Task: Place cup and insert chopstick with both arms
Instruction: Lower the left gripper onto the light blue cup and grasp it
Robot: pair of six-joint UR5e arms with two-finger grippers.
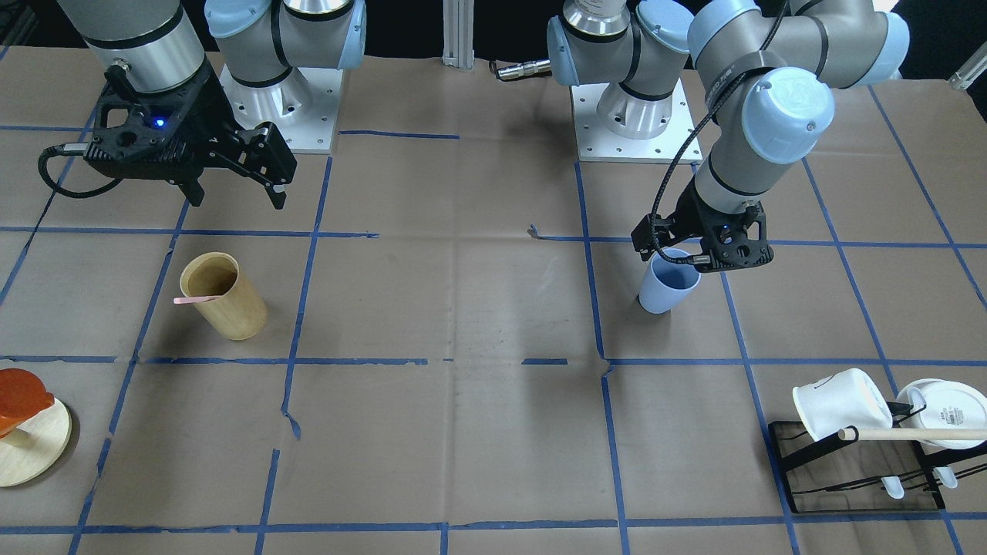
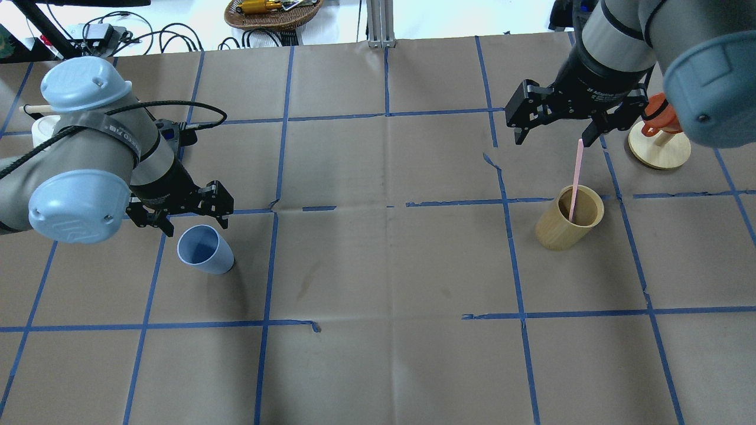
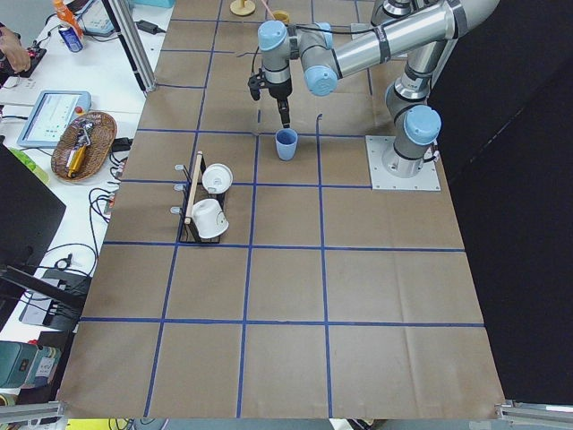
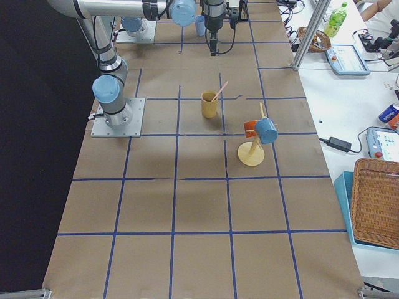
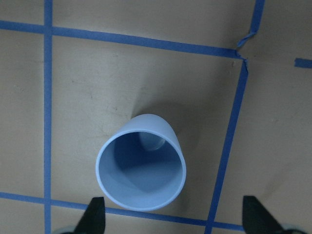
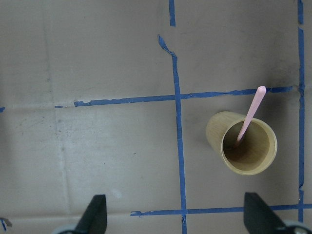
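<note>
The light blue cup (image 2: pixel 204 251) stands upright and empty on the brown paper, also in the front view (image 1: pixel 667 285) and the left wrist view (image 5: pixel 141 163). My left gripper (image 2: pixel 195 221) is open just above and beside its rim and holds nothing (image 5: pixel 175 217). A pale pink chopstick (image 2: pixel 576 177) leans inside the tan wooden cup (image 2: pixel 561 233), as the right wrist view shows (image 6: pixel 249 114). My right gripper (image 2: pixel 555 133) is open and empty, above and behind that wooden cup (image 1: pixel 235 308).
A black rack (image 1: pixel 848 462) with white mugs (image 1: pixel 840 401) and a beige dowel (image 1: pixel 917 434) stands on my left side. A round wooden stand (image 2: pixel 658 147) with an orange cup (image 2: pixel 655 115) is by my right arm. Blue tape lines grid the paper.
</note>
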